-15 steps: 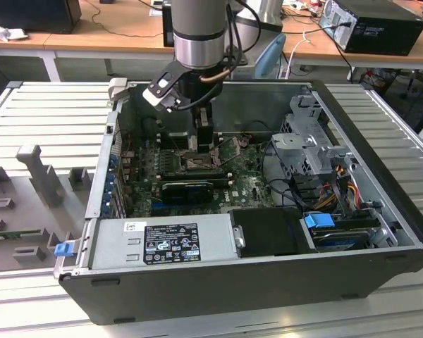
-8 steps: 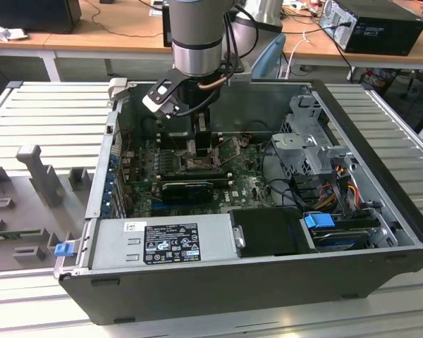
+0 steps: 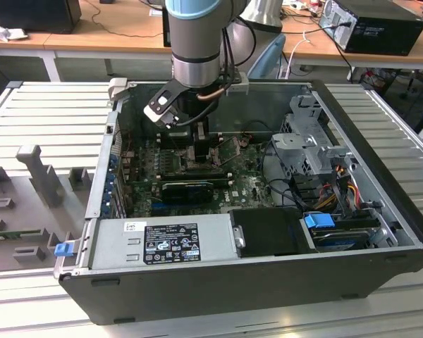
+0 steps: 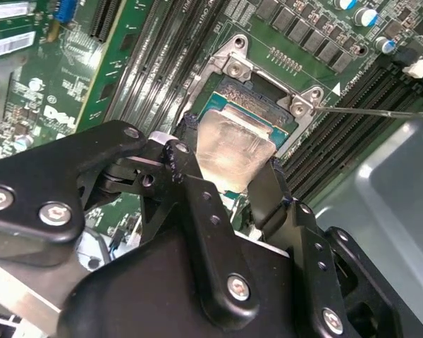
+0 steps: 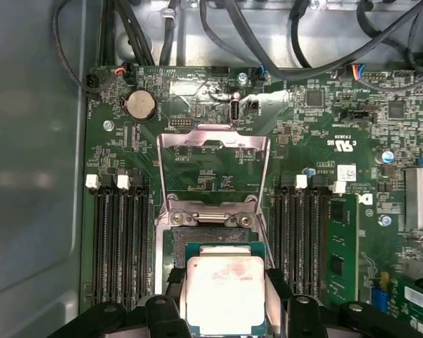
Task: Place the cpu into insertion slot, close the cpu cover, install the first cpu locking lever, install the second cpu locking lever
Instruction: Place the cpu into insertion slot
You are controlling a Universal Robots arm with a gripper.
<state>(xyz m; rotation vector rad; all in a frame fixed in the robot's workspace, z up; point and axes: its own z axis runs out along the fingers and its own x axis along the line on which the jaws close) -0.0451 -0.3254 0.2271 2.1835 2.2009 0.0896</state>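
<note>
Holds the cpu (image 5: 225, 292) by two opposite edges in the gripper (image 4: 225, 169), fingers closed tight on it. Sits flat, straight above the insertion slot (image 4: 254, 91), perhaps already touching it; hard to judge. With the cpu cover (image 5: 213, 141) raised open at the slot's far side.

On the green circuit board (image 5: 296, 141) stand white printed lettering (image 5: 344, 138), a certification mark (image 5: 343, 146) and a small white barcode label (image 5: 347, 171). Just beside the board, the grey metal power supply box (image 3: 215, 243) bears a black-and-white sticker (image 3: 170, 243); its fine print is illegible.
</note>
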